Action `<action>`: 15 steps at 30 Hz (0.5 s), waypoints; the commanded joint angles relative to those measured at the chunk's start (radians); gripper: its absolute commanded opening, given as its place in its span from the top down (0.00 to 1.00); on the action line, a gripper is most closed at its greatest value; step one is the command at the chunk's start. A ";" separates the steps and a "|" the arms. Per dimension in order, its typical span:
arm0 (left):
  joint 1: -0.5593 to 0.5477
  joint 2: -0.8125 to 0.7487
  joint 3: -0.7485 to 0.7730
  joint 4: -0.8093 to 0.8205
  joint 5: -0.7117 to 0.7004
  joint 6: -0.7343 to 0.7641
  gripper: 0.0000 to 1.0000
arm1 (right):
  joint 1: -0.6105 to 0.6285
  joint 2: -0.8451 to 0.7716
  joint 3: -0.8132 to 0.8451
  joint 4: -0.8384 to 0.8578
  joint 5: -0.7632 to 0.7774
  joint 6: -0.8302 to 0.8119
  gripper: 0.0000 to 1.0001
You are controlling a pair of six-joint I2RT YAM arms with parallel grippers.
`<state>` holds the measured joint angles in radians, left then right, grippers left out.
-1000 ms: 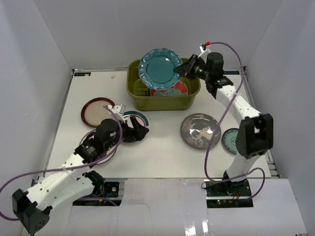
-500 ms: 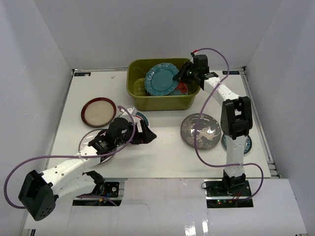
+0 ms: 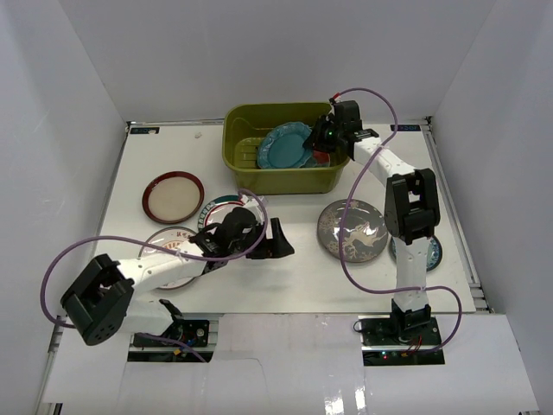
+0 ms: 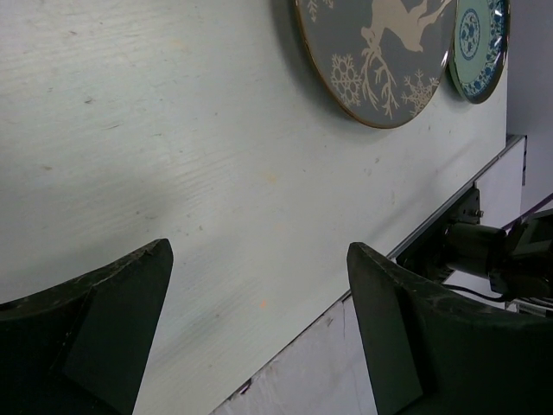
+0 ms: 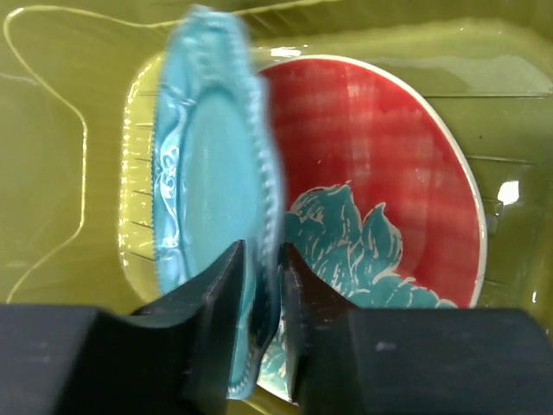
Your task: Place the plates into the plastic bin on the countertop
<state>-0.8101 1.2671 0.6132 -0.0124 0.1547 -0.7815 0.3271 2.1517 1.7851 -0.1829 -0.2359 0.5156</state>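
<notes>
Upper centre, the right gripper (image 3: 321, 138), releasing the scalloped teal plate (image 3: 285, 147), has sunk deeper into the olive bin (image 3: 259, 183); the left gripper (image 3: 281, 242), gaping wide, slid rightward.

You're getting the scalloped teal plate (image 5: 203, 173) blurring along its top and covering the left of the red-and-teal plate (image 5: 380, 173); the left-wrist view's top edge is cropping the grey plate (image 4: 380, 52) and small light-blue plate (image 4: 479, 43).
</notes>
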 commanded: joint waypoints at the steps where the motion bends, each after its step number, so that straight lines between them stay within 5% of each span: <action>1: -0.032 0.047 0.072 0.063 0.005 -0.027 0.08 | 0.010 -0.024 0.046 0.060 0.012 -0.049 0.66; 5: -0.063 0.103 0.102 0.075 -0.010 -0.041 0.08 | 0.024 -0.018 0.083 -0.019 0.053 -0.112 0.39; 15: -0.080 0.251 0.114 0.209 -0.037 -0.119 0.10 | 0.050 -0.082 0.093 -0.101 0.164 -0.232 0.02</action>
<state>-0.8810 1.4998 0.7006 0.1249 0.1413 -0.8650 0.3622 2.1509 1.8198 -0.3016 -0.1101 0.3405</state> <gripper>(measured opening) 0.902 0.975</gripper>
